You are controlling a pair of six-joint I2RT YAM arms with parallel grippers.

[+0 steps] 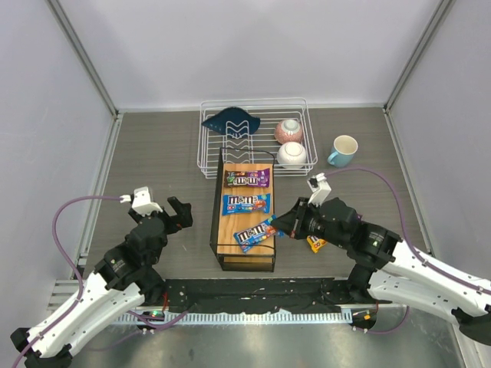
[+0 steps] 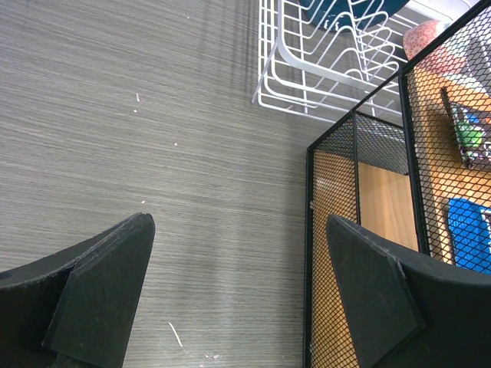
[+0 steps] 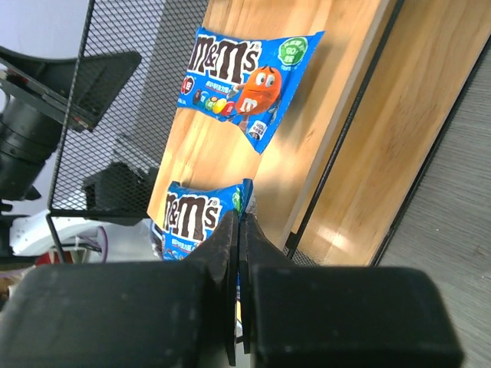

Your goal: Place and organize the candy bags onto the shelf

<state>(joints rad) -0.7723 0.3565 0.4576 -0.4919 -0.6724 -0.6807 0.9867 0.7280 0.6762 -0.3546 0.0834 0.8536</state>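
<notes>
Right gripper [image 3: 239,218]: I had it pinched shut on the edge of a glossy blue candy packet [image 1: 255,233], which lay tilted at the near right edge of the black-framed, wooden-topped shelf [image 1: 229,222].
Other packets: a second blue one [image 1: 245,203] lay mid-plank and a purple one [image 1: 247,179] at the far end.
Left gripper [image 2: 239,222]: it hung open and empty over the grey surface [image 2: 153,115], left of the shelf.

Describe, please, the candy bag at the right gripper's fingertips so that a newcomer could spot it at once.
Find the black-framed shelf with a light wooden top in front of the white wire dish rack. Of three packets on it, take the blue candy bag at its near end, at the right gripper. Unlike the straight blue packet and purple packet beyond, it lies askew.
</notes>
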